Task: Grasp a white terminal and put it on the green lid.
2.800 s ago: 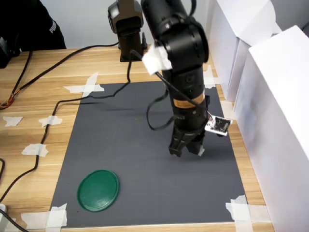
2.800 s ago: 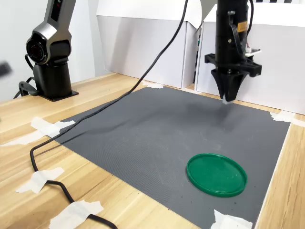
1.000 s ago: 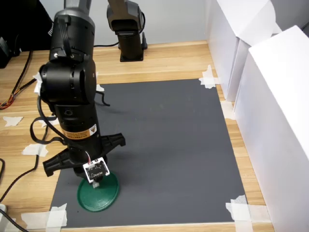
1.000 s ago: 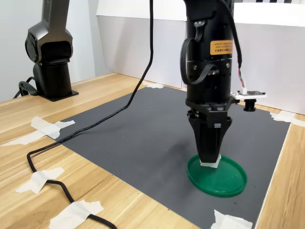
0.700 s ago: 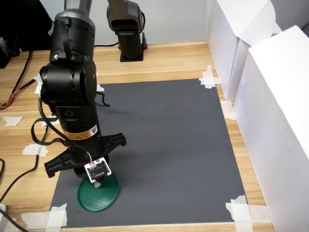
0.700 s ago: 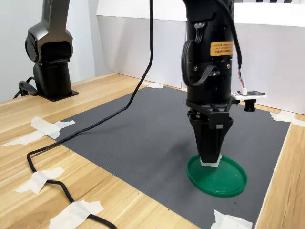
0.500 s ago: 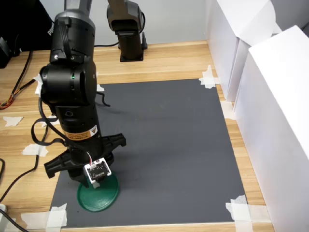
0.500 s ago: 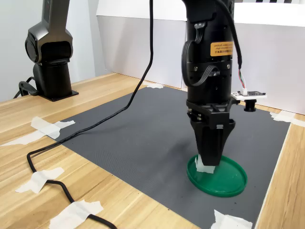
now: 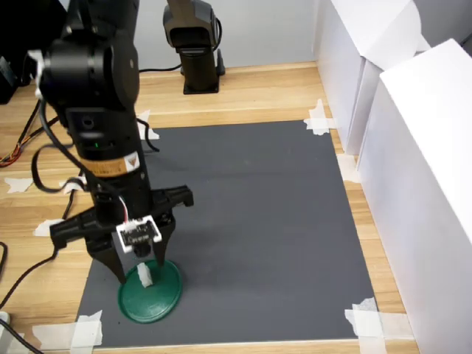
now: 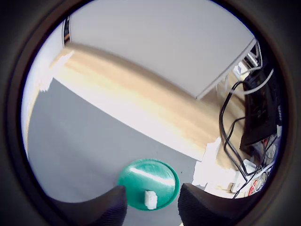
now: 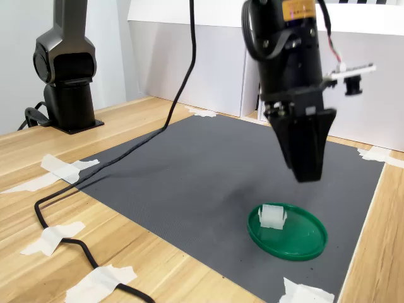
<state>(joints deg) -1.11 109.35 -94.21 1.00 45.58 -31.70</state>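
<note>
White terminal (image 11: 273, 216) on green lid (image 11: 303, 237); fingers (image 11: 307, 167) above, apart

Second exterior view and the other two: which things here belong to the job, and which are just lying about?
Part of the job:
- white terminal, lying on the lid
- green lid, on the grey mat
- claw, open, raised above the lid

Just lying about:
- grey mat
- tape pieces at the mat's corners
- black cable
- white boxes
- second arm's base
</note>
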